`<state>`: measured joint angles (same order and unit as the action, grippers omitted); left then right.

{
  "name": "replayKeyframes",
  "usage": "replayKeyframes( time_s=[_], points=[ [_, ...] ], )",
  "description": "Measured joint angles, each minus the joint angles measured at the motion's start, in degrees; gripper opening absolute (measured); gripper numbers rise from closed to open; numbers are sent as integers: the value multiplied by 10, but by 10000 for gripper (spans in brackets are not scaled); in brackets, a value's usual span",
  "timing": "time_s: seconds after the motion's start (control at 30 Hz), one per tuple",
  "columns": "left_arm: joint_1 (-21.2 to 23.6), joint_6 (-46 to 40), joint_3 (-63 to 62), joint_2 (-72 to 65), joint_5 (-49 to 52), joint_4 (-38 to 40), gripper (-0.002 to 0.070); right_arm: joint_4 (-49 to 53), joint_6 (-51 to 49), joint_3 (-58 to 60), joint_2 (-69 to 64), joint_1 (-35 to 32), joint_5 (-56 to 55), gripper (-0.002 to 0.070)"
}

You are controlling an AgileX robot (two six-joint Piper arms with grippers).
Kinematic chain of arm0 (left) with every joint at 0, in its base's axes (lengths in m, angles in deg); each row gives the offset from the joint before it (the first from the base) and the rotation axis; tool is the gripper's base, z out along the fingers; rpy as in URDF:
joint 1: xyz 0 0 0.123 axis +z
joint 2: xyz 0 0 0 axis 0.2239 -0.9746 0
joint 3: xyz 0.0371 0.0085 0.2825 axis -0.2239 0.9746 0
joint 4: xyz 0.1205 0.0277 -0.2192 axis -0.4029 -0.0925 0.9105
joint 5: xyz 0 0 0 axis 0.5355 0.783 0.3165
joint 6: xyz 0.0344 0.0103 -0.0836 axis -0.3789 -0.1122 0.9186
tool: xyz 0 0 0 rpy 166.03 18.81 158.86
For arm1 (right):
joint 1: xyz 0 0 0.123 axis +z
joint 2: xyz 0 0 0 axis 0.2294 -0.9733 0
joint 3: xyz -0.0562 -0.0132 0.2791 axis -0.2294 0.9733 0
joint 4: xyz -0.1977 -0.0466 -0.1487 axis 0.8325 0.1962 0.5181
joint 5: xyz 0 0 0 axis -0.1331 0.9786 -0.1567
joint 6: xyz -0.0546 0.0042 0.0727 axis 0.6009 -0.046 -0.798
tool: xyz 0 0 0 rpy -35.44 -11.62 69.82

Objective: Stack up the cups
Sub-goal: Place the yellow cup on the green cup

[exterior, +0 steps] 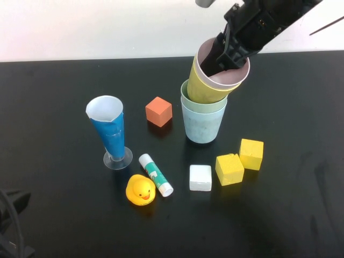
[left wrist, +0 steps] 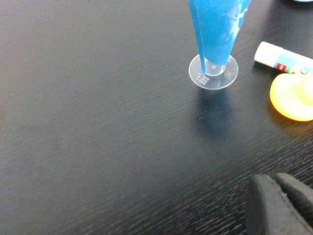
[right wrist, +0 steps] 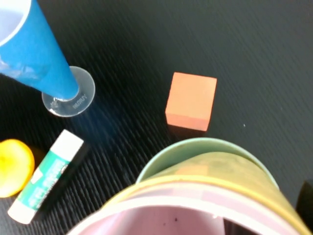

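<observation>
A light blue cup (exterior: pixel 203 128) stands upright at the table's middle with a mint green cup (exterior: pixel 186 98) nested in it. A yellow cup (exterior: pixel 203 88) holding a pale pink cup (exterior: pixel 237 78) leans tilted in the green one's mouth. My right gripper (exterior: pixel 223 55) reaches down from the far right, shut on the walls of the pink and yellow cups, one finger inside and one outside. The right wrist view shows the green rim (right wrist: pixel 195 146), the yellow cup (right wrist: pixel 234 171) and the pink cup (right wrist: pixel 156 215). My left gripper (left wrist: pixel 275 179) hovers shut near the table's front left, holding nothing.
A tall blue glass (exterior: pixel 110 129) with a clear foot stands to the left, an orange cube (exterior: pixel 158 111) beside the stack. In front lie a glue stick (exterior: pixel 156 174), a rubber duck (exterior: pixel 141 190), a white cube (exterior: pixel 200 177) and two yellow cubes (exterior: pixel 229 169) (exterior: pixel 251 154).
</observation>
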<state>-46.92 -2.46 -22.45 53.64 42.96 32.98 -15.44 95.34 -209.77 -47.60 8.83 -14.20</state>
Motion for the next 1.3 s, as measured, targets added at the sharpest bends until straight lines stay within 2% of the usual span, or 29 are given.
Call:
replayKeyframes(
  time_s=[0.97,1.3],
  points=[
    [0,17,0,0,45,0,-1,2,-58,-46,21,0,0,232],
    [0,18,0,0,42,-2,-1,3,-51,1,67,0,0,229]
  ],
)
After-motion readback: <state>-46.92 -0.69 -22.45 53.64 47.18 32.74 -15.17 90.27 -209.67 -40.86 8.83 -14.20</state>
